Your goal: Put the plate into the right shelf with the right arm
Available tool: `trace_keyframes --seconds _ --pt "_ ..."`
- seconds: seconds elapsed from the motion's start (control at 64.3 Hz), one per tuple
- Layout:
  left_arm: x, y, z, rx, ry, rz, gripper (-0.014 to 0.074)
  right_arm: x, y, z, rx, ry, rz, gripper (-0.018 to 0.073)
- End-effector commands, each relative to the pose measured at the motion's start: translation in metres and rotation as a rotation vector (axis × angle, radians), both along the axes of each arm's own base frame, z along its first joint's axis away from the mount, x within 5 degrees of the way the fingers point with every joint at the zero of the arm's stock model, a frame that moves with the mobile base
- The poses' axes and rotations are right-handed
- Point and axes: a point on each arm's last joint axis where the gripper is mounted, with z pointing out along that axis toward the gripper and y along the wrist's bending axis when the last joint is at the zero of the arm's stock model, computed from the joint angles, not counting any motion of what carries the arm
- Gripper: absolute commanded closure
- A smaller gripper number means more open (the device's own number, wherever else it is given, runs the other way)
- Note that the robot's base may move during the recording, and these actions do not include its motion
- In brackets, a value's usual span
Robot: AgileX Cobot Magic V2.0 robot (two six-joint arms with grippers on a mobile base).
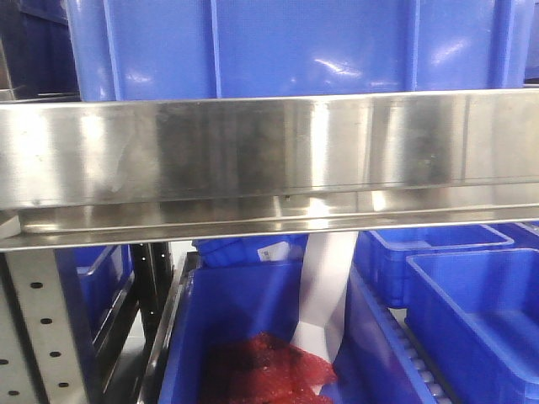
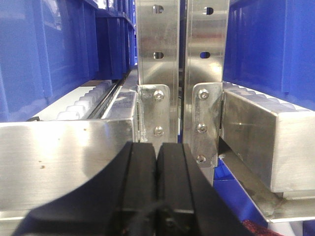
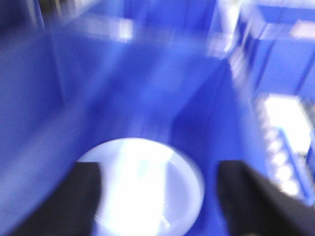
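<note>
Fingers [image 3: 83, 196] of the right gripper [image 3: 158, 196] stand spread, with the plate [image 3: 147, 184] lying between and below them on the floor of a blue bin [image 3: 123, 88]; contact cannot be judged, as the wrist view is motion-blurred. Keep the fingers open and draw back clear of the plate. Plate appears white, round, shallow and glossy. Left gripper [image 2: 156, 157] rests pressed together, empty, before the steel rack posts [image 2: 157, 59].

plate [image 3: 142, 189] apparently in bin [image 3: 98, 98] | mesh bag [image 1: 261, 366] in crate [image 1: 227, 311]
</note>
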Motion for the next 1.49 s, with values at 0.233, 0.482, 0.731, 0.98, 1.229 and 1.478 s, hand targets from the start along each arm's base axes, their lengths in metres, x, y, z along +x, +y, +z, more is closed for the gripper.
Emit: trace_keyframes --seconds 0.233,0.482,0.731,0.98,1.229,1.478 --pt "-0.001 0.001 0.005 -0.008 -0.089 0.012 0.0643 -0.104 -0.053 0.027 0.049 -0.198 0.018 0.0509" --pt "-0.001 0.001 0.005 -0.008 -0.089 0.012 0.0643 -0.176 -0.083 -0.038 0.058 -0.248 0.067 0.0510" --pt "-0.001 0.001 0.005 -0.008 -0.089 0.012 0.0643 -0.226 -0.107 -0.096 0.068 -0.276 0.076 0.0510" --pt "-0.001 0.001 0.005 -0.008 -0.089 0.012 0.0643 -0.244 -0.116 -0.121 0.078 -0.297 0.075 0.0510" --pt "-0.001 0.001 0.005 -0.008 -0.089 0.012 0.0643 -0.244 -0.116 -0.123 0.074 -0.288 0.074 0.0510" --pt "-0.001 0.001 0.005 -0.008 -0.089 0.012 0.0643 -0.242 -0.114 -0.125 0.089 -0.283 0.083 0.0510"
